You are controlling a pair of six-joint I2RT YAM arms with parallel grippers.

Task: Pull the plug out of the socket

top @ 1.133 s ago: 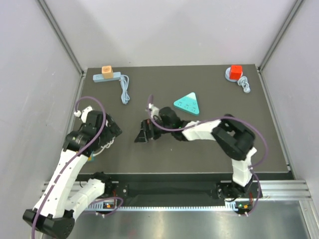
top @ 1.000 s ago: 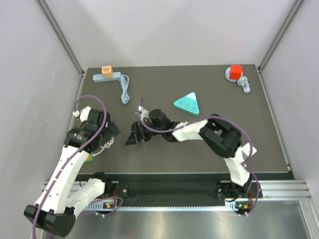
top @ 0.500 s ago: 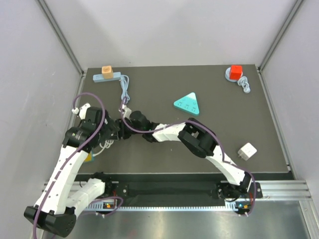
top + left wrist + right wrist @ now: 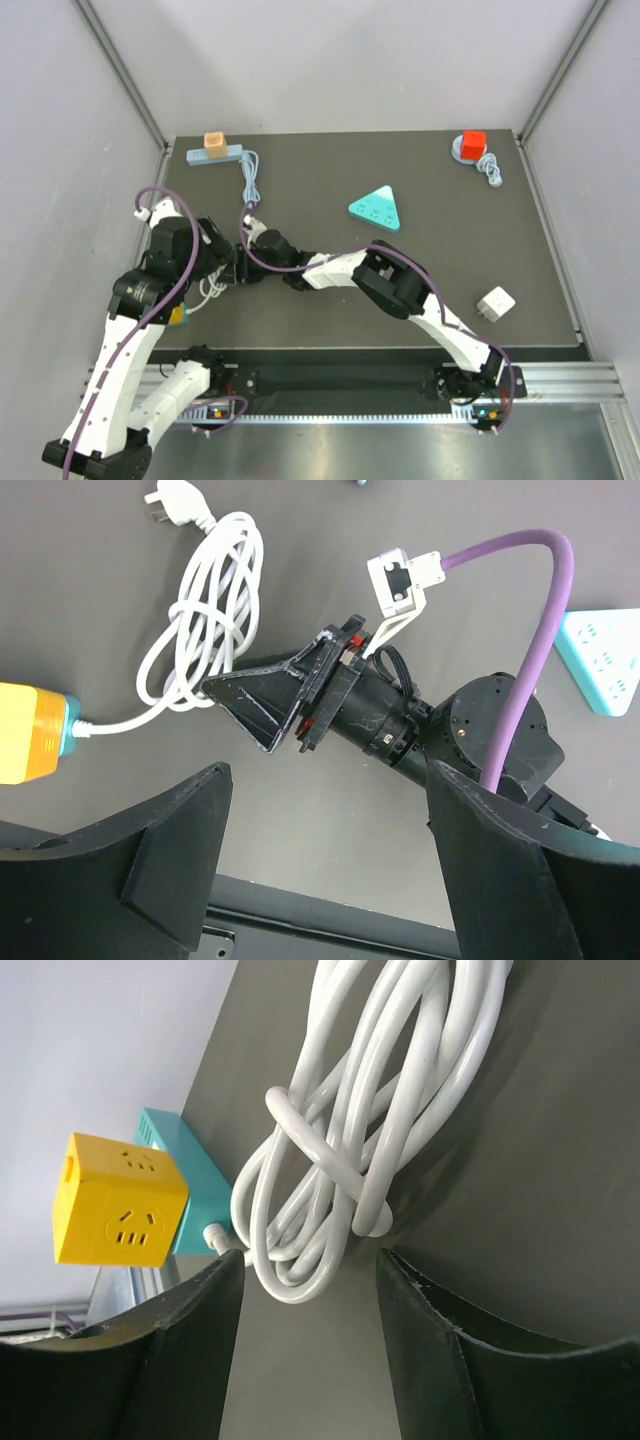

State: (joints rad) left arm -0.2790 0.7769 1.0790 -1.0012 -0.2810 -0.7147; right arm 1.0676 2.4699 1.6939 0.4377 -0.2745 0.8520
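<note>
Far left, the yellow plug is sitting in the teal socket by the surface's edge, white cable lying coiled beside it; left hand is hovering over that, jaws wide apart, and right hand is pointing at the coil, jaws apart, gripping nothing

Glossy white plastic cord, smooth yellow plastic plug, matt dark grey table

R hand beside coiled white cable; yellow cube far L.
</note>
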